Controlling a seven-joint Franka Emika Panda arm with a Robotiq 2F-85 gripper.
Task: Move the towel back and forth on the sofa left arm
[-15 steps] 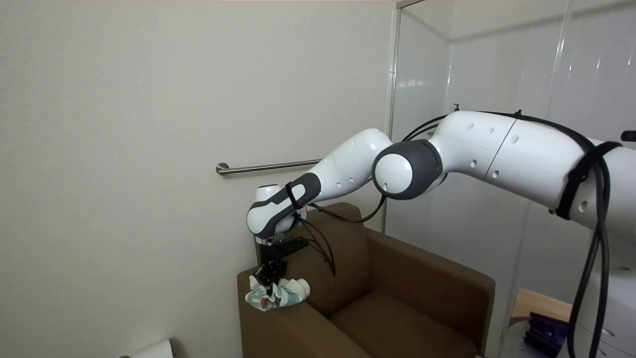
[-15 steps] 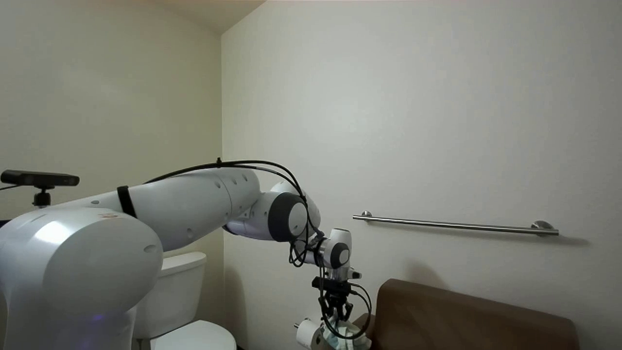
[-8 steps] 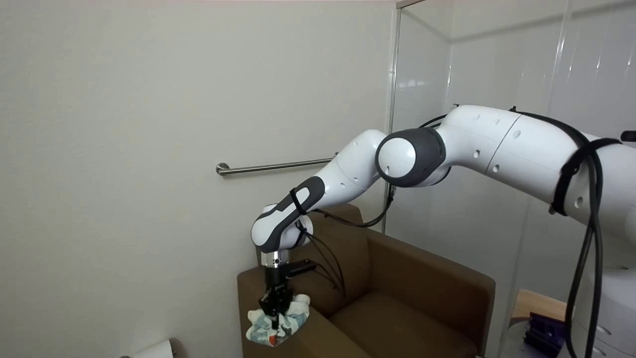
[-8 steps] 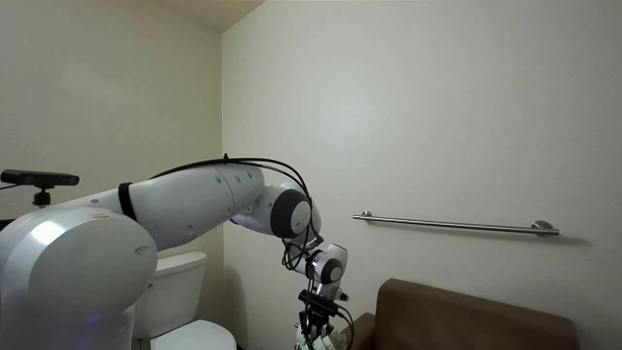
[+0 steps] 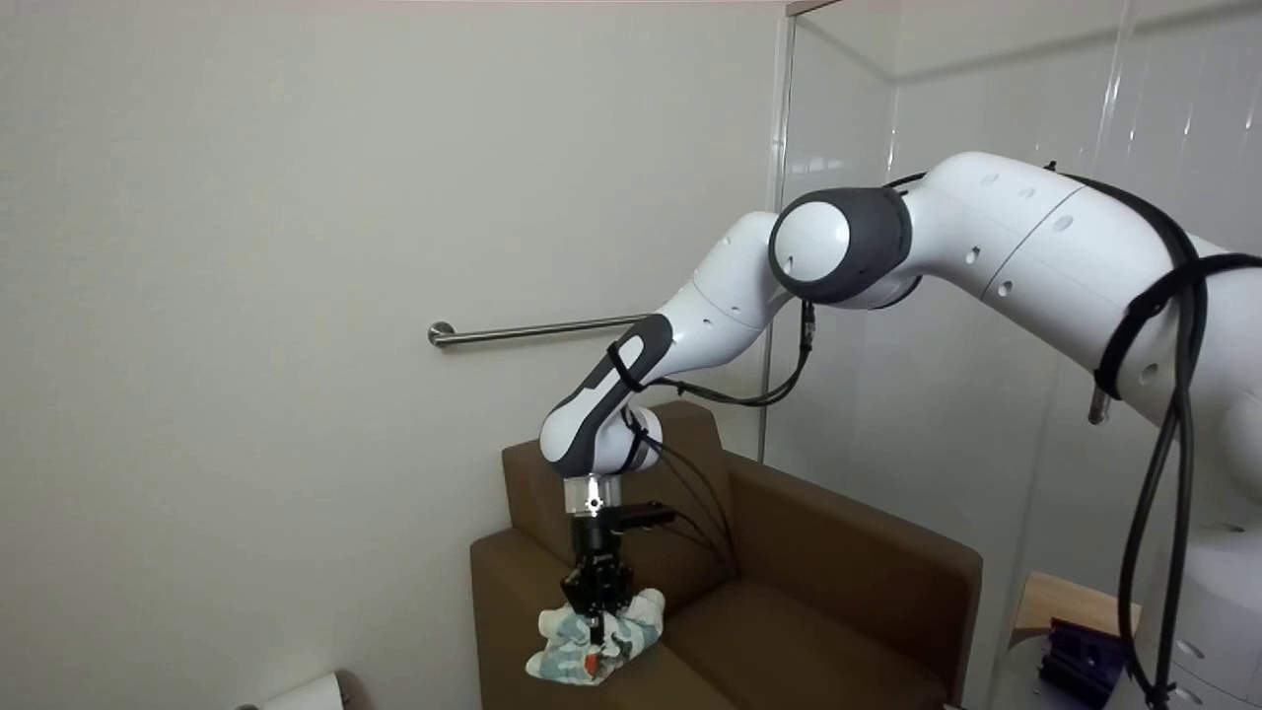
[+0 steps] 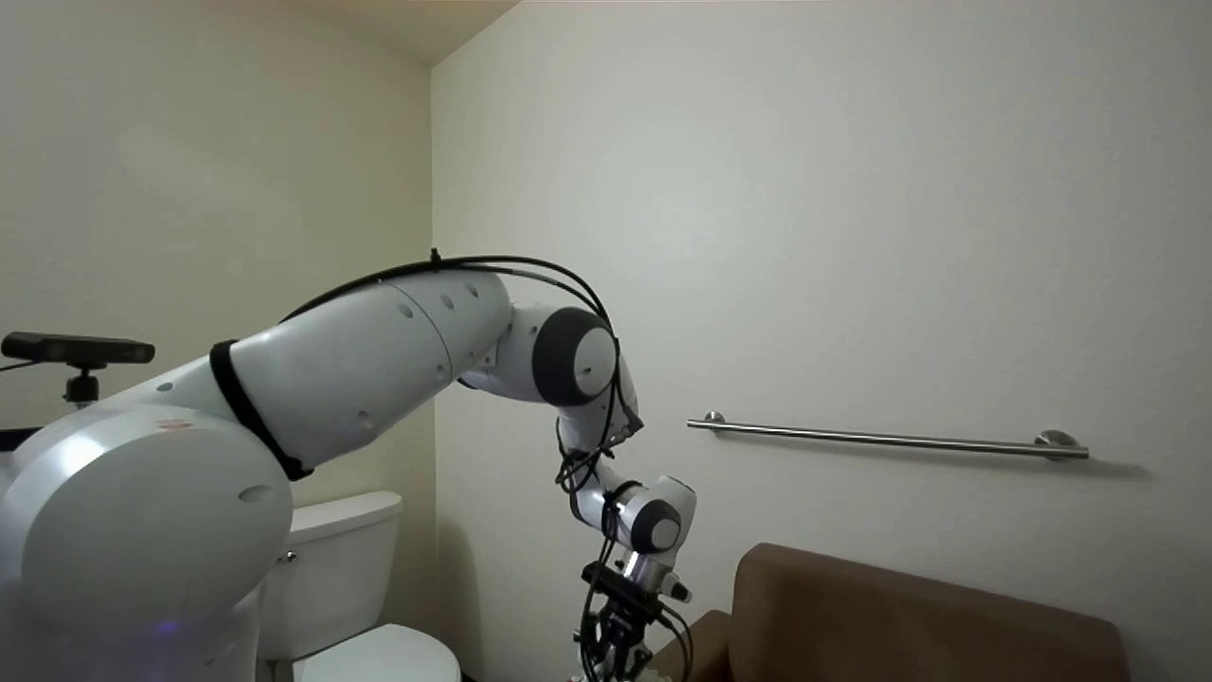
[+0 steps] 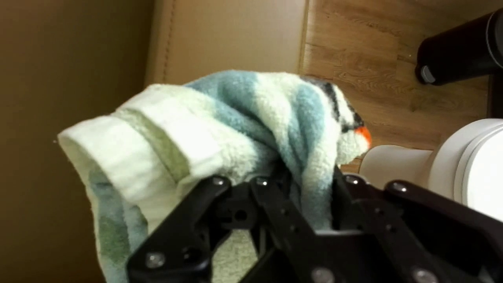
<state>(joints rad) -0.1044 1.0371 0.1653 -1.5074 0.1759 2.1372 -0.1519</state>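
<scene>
The towel [image 5: 562,663] is white and blue-grey with an orange patch, bunched up. My gripper [image 5: 596,631] points down and is shut on it. In the wrist view the towel [image 7: 235,94] is pinched between the fingers [image 7: 281,204], with folds spreading to both sides of the gripper [image 7: 309,173]. The brown sofa's left arm [image 5: 518,577] lies under and behind the towel; it also shows in the wrist view [image 7: 232,35]. I cannot tell whether the towel touches it. In an exterior view the gripper [image 6: 620,663] is at the bottom edge, with the towel mostly cut off.
The sofa seat [image 5: 799,641] and backrest [image 5: 680,473] are beside and behind the gripper. A metal bar [image 6: 900,438] is on the wall. A toilet [image 7: 483,169] and a dark bin [image 7: 459,49] stand past the sofa arm. A paper roll [image 5: 311,694] is low at the wall.
The gripper and towel moved forward along the sofa arm, away from the backrest end, then sideways toward the seat. The robot's elbow has risen. The towel stays held.
</scene>
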